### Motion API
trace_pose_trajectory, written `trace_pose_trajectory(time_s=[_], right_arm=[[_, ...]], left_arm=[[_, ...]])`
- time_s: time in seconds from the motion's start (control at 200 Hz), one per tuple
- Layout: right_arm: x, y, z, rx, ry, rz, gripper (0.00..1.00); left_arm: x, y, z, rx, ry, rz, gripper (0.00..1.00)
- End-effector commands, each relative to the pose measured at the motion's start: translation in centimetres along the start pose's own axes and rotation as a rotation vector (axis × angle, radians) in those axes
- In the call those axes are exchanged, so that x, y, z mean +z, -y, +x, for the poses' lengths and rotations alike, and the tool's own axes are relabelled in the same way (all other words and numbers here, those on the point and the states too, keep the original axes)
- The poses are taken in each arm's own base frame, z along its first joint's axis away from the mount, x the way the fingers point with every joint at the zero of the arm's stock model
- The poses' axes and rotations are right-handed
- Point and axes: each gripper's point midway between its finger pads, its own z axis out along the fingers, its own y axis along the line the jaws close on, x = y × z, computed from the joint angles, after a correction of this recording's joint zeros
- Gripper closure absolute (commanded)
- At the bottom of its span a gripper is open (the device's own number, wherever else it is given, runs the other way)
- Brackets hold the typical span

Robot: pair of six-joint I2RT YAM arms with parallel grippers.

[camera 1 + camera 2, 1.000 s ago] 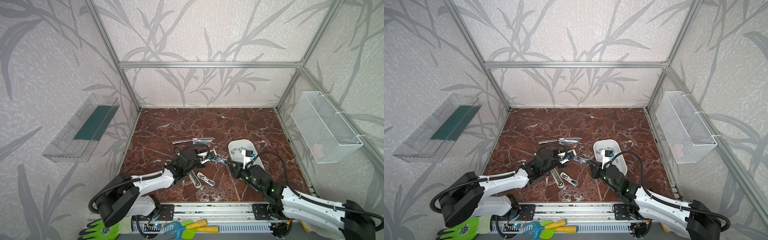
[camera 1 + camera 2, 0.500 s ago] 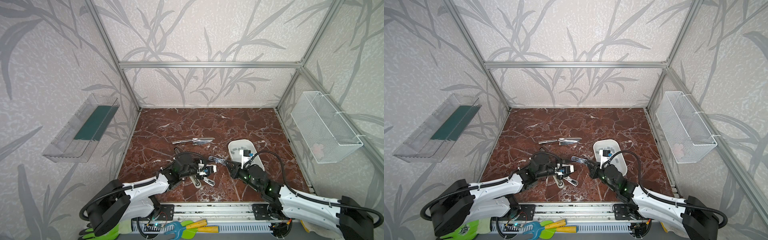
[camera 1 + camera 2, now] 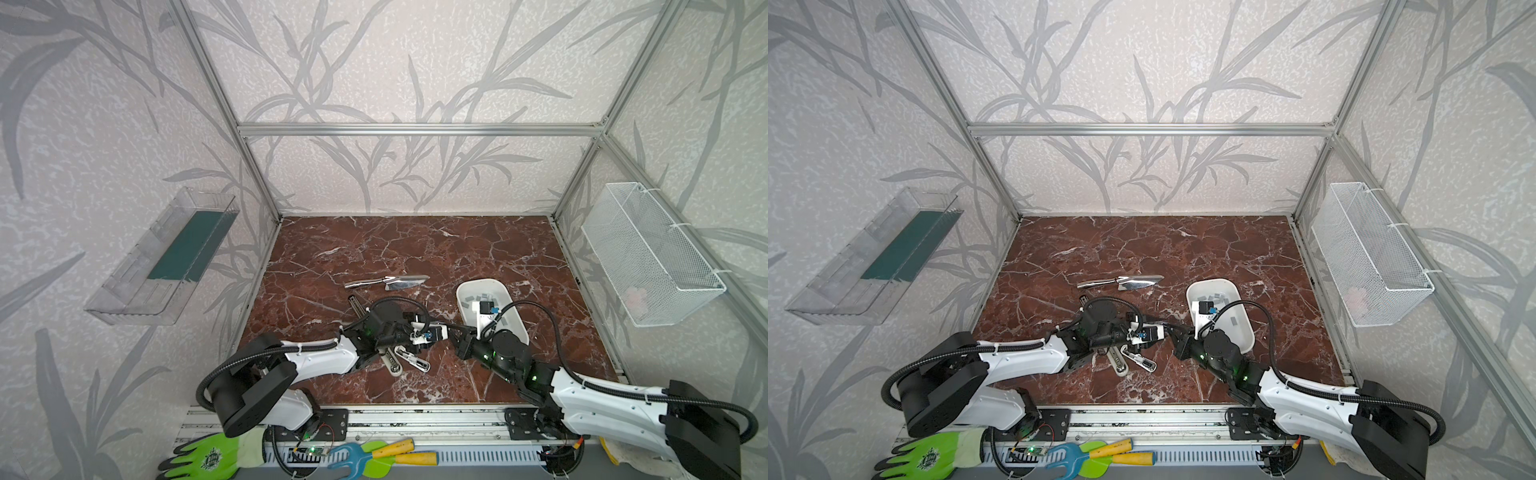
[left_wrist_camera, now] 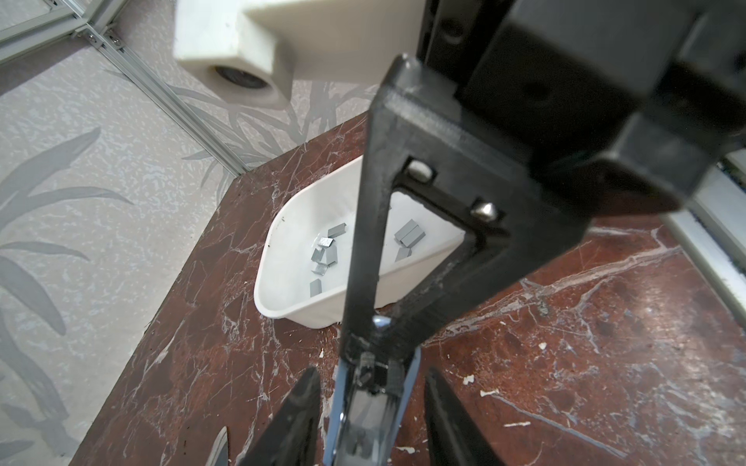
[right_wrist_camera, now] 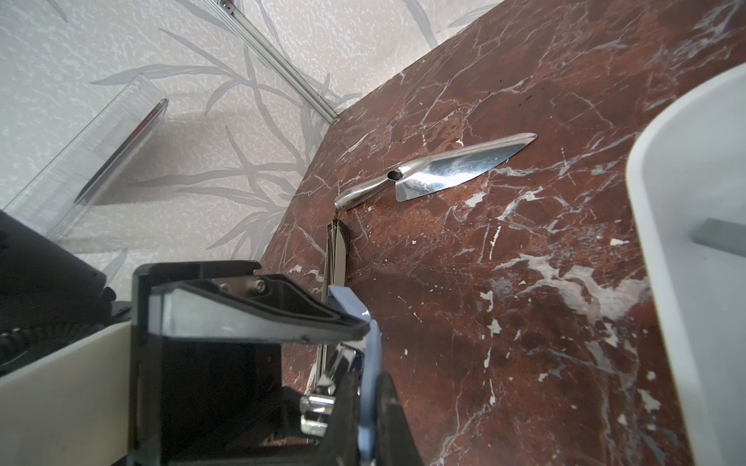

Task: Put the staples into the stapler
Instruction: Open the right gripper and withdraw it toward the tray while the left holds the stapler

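Observation:
A small blue stapler [image 4: 369, 415] hangs well above the marble, its metal channel facing the left wrist camera. My right gripper [image 5: 367, 415] is shut on the stapler's blue side wall [image 5: 374, 347]. My left gripper [image 4: 371, 415] is open, one finger on each side of the stapler with a gap on both sides. In both top views the two grippers meet tip to tip at the table's middle front, left gripper [image 3: 444, 331] and right gripper [image 3: 456, 328]. The staples [image 4: 326, 252] lie loose as grey strips in a white tray [image 4: 323, 316], also visible in a top view as staples [image 3: 482, 296].
The tray [image 3: 478, 283] sits right of centre. A steel trowel [image 3: 386, 282] lies behind the arms, and a dark stapler [image 3: 355, 302] to its front left. Two more small staplers [image 3: 409, 360] lie under the left arm. A wire basket [image 3: 648, 253] hangs on the right wall.
My left gripper swung toward the front and then right, coming round the stapler that the right gripper holds. The right gripper stayed shut and shifted only slightly.

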Motion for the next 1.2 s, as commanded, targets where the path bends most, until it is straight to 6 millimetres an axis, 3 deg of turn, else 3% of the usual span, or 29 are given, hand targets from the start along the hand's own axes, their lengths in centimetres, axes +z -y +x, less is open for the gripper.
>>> trace_pose_trajectory(time_s=[0.0, 0.07, 0.18, 0.32, 0.44, 0.555, 0.675, 0.995, 1.195], right_arm=[[0.0, -1.4, -1.1, -0.009, 0.036, -0.046, 1.0], [0.1, -1.0, -0.8, -0.006, 0.028, -0.026, 1.0], [0.0, 0.2, -0.6, -0.003, 0.024, 0.036, 0.98], [-1.0, 2.0, -1.6, -0.009, 0.063, 0.144, 0.78], [-2.3, 2.1, -2.5, -0.032, 0.087, 0.156, 0.69], [-3.6, 2.7, -3.5, -0.068, 0.109, 0.214, 0.64], [-4.3, 3.5, -4.0, -0.089, 0.108, 0.254, 0.59], [-4.2, 5.4, -4.3, -0.087, 0.06, 0.302, 0.57], [-4.4, 6.5, -4.7, -0.083, 0.054, 0.311, 0.52]], left_arm=[[0.8, -1.1, -0.5, 0.041, 0.005, -0.026, 0.69], [1.0, -0.8, -0.3, 0.049, -0.003, -0.014, 0.85], [1.1, -0.5, 0.2, 0.068, -0.021, 0.008, 1.0], [0.9, 0.7, 2.1, 0.107, -0.084, 0.072, 1.0], [0.4, 1.4, 5.3, 0.138, -0.185, 0.145, 1.0], [-0.9, 4.3, 7.8, 0.217, -0.252, 0.337, 1.0], [-2.2, 7.4, 8.0, 0.257, -0.243, 0.551, 1.0], [-0.2, 7.6, 9.3, 0.274, -0.279, 0.663, 0.97], [1.3, 7.0, 10.1, 0.302, -0.296, 0.673, 0.96]])
